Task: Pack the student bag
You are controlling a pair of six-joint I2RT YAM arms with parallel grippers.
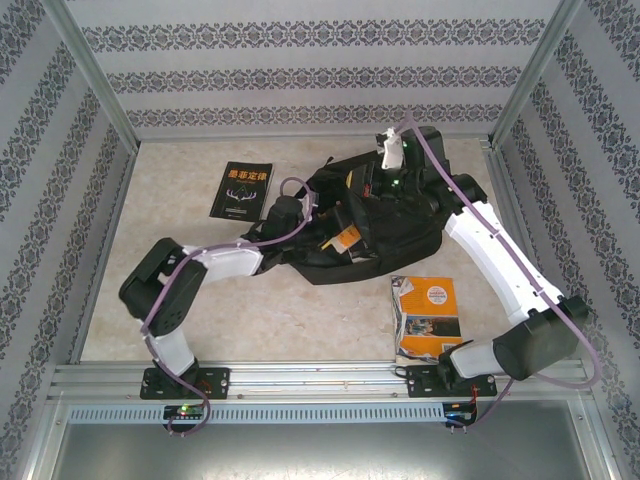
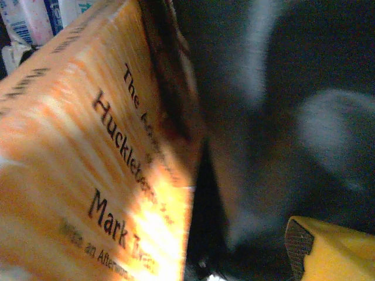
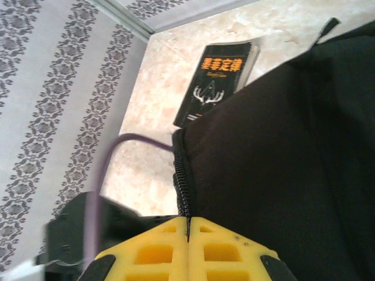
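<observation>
Note for you: right gripper [image 3: 188,227] is pinched tight on the backpack [image 3: 275,164] at its zipper edge. Left gripper [image 1: 320,214] jaws stand wide, clear of the orange book [image 2: 88,175].

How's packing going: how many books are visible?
3: black book lying far left; orange-covered book near right; Mark Twain book inside the student bag. Others may hide inside.

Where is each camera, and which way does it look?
Top: above and behind, looking down at the table and backpack; left arm and right arm show.
Left wrist: poked into the backpack, facing an orange book; one yellow fingertip shows.
Right wrist: looks over the backpack toward a black book; right gripper shut on its zip.
Shared: top and right wrist both see that book.
</observation>
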